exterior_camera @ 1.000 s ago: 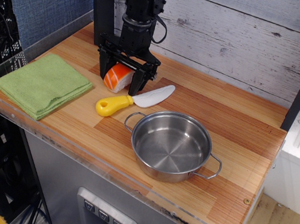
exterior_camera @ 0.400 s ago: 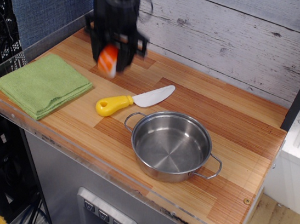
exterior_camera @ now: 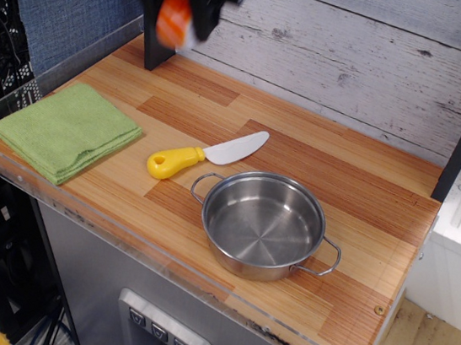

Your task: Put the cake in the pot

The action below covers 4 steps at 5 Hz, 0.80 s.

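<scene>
High above the back-left of the counter, the gripper (exterior_camera: 180,14) grips the cake (exterior_camera: 173,19), which should be carried forward and right, past the toy knife (exterior_camera: 207,154), and released low inside the pot (exterior_camera: 263,223).

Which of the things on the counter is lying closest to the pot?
The toy knife: its yellow handle ends just beside the pot handle. The green cloth sits far off at the left edge.
</scene>
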Available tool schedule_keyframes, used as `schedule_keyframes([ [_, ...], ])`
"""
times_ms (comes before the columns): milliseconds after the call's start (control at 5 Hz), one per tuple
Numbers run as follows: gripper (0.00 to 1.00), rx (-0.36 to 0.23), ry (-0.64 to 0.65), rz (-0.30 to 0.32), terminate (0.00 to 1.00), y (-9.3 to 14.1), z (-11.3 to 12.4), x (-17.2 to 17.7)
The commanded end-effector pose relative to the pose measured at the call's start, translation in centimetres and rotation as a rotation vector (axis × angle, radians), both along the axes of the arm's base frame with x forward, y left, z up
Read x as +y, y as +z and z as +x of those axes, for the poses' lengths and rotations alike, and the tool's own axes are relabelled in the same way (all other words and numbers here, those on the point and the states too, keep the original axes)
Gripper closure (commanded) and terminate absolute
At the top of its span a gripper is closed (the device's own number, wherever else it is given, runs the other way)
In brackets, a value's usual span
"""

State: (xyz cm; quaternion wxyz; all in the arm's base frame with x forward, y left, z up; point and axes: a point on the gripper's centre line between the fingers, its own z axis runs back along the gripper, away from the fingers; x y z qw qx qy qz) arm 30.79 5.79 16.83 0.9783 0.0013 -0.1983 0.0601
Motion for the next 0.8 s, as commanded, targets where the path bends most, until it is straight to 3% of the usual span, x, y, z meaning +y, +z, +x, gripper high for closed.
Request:
schedule_keyframes([
  [0, 1.0, 0.117, -0.259, -0.014, 0.0, -2.1, -5.0, -7.1],
  [400, 1.0, 0.277, -0.245, 0.006, 0.0, -7.2, -5.6, -6.9],
  [600, 1.0, 0.307, -0.204, 0.018, 0.0, -8.6, -5.3, -6.0],
])
